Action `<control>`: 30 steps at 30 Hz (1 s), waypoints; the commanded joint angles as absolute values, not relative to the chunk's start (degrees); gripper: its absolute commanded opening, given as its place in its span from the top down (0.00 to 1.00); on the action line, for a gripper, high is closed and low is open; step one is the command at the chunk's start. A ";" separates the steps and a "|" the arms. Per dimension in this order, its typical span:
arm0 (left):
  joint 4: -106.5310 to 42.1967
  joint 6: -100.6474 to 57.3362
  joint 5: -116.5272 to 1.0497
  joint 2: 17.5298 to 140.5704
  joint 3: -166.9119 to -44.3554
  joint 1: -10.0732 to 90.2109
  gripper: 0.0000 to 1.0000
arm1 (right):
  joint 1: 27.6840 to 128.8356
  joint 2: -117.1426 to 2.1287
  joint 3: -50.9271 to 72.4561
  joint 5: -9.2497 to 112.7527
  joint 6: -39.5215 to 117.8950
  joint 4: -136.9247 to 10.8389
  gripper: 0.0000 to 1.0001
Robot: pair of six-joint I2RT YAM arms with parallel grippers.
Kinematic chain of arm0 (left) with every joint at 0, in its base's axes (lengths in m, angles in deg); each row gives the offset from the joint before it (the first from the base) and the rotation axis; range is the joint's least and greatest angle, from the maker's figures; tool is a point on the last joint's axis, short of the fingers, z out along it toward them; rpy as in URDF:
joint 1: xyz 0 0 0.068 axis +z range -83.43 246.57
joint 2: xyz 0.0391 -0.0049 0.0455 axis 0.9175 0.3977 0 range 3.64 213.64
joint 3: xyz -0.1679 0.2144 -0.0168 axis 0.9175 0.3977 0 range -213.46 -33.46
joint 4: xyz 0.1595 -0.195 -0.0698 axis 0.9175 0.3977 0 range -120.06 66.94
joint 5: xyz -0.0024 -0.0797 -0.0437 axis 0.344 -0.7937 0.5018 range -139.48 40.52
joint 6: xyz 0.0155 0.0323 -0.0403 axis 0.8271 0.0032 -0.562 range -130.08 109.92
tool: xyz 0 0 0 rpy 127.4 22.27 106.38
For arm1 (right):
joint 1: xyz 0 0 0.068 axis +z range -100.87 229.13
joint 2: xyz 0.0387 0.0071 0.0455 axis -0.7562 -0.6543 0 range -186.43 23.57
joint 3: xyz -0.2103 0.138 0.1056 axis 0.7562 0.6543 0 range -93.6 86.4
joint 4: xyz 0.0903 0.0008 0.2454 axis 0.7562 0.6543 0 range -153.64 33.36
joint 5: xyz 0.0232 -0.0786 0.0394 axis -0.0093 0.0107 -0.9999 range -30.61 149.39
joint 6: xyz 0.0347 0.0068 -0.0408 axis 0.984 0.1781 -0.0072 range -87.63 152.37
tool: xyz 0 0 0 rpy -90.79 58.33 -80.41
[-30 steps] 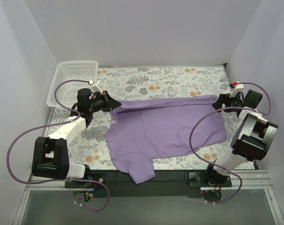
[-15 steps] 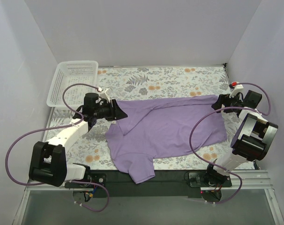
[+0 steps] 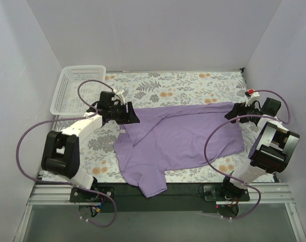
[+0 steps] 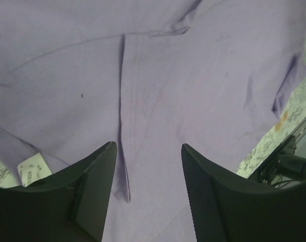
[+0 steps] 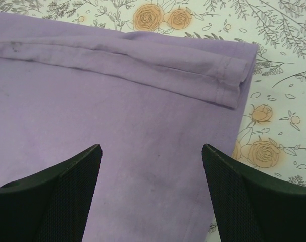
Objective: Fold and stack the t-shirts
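The lavender t-shirt [image 3: 183, 136] lies spread mid-tabletop [image 3: 168, 85]. The left fingers [image 4: 87, 196] hover apart and empty over its 10 o'clock corner. The right fingers [image 5: 62, 196], spread wider, are over its 2 o'clock corner.

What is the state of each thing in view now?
t-shirt: lying on the table cover, partly folded, held by neither gripper.
left gripper: open, empty, above the t-shirt.
right gripper: open, empty, above the t-shirt's corner.
basket: upright, empty.
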State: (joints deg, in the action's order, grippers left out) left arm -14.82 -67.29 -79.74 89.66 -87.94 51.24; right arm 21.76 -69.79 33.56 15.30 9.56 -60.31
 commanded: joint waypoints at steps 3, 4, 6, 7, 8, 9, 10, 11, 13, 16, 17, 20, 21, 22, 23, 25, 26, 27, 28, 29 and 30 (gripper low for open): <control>-10.20 -65.36 -79.19 99.35 -94.88 47.41 0.50 | 22.06 -69.59 31.38 11.41 7.94 -57.14 0.14; -10.20 -65.53 -78.23 100.49 -95.77 46.80 0.50 | 22.06 -69.85 31.03 11.32 7.94 -56.87 0.13; -9.94 -65.53 -78.22 103.48 -98.22 46.44 0.50 | 22.06 -70.12 30.50 11.23 7.59 -55.74 0.14; -9.76 -65.45 -78.04 104.27 -99.02 46.18 0.50 | 22.06 -70.20 30.24 11.23 7.41 -55.38 0.14; -9.76 -65.45 -77.61 105.50 -99.55 46.00 0.50 | 22.06 -70.38 29.80 11.49 7.32 -54.68 0.14; -9.59 -65.10 -77.43 106.03 -100.08 45.83 0.50 | 22.06 -70.64 29.45 11.75 7.24 -54.33 0.14; -9.58 -65.10 -76.99 106.56 -100.87 45.65 0.50 | 22.06 -70.91 29.10 11.84 7.24 -54.06 0.14; -9.41 -65.01 -76.73 107.52 -101.22 45.56 0.50 | 22.15 -71.17 28.31 12.02 7.15 -53.45 0.14; -9.15 -64.74 -75.76 108.58 -102.10 45.21 0.50 | 22.24 -71.87 27.69 12.02 7.23 -52.83 0.14; -8.71 -64.31 -74.44 110.08 -102.98 44.60 0.51 | 22.59 -72.40 27.16 12.11 7.67 -52.48 0.15; -8.53 -64.22 -74.18 110.78 -103.59 44.60 0.51 | 22.68 -72.58 27.07 12.11 7.76 -52.48 0.14; -8.27 -64.04 -74.53 111.75 -104.83 44.24 0.53 | 22.77 -72.58 27.16 12.28 8.03 -52.39 0.15; -7.92 -63.95 -74.61 111.92 -105.09 44.07 0.53 | 22.77 -72.58 27.25 12.37 8.03 -52.39 0.15; -7.74 -63.87 -74.70 112.19 -105.36 43.89 0.53 | 22.77 -72.40 27.42 12.55 8.03 -52.30 0.15; -7.57 -63.78 -74.79 112.62 -105.53 43.81 0.54 | 22.77 -72.32 27.60 12.72 7.94 -52.30 0.14; -7.12 -63.69 -74.62 112.89 -105.71 43.54 0.55 | 22.77 -72.05 28.04 12.72 7.94 -52.30 0.15; -6.95 -63.69 -74.61 113.07 -105.62 43.37 0.55 | 22.77 -71.88 28.13 12.55 8.03 -52.30 0.15; -6.95 -63.60 -74.53 113.07 -105.45 43.37 0.55 | 22.77 -71.79 28.21 12.55 8.03 -52.30 0.15; -6.95 -63.60 -74.61 113.07 -105.36 43.28 0.55 | 22.77 -71.87 28.30 12.46 8.03 -52.30 0.14; -6.95 -63.60 -74.61 113.15 -105.18 43.28 0.55 | 22.77 -71.79 28.30 12.37 8.11 -52.30 0.15; -6.86 -63.60 -74.53 113.07 -105.01 43.19 0.55 | 22.77 -71.87 28.30 12.37 8.11 -52.30 0.15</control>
State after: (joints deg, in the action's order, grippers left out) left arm -7.58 -64.66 -75.30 113.81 -103.72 43.52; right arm 22.63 -72.50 29.19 13.13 8.17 -52.98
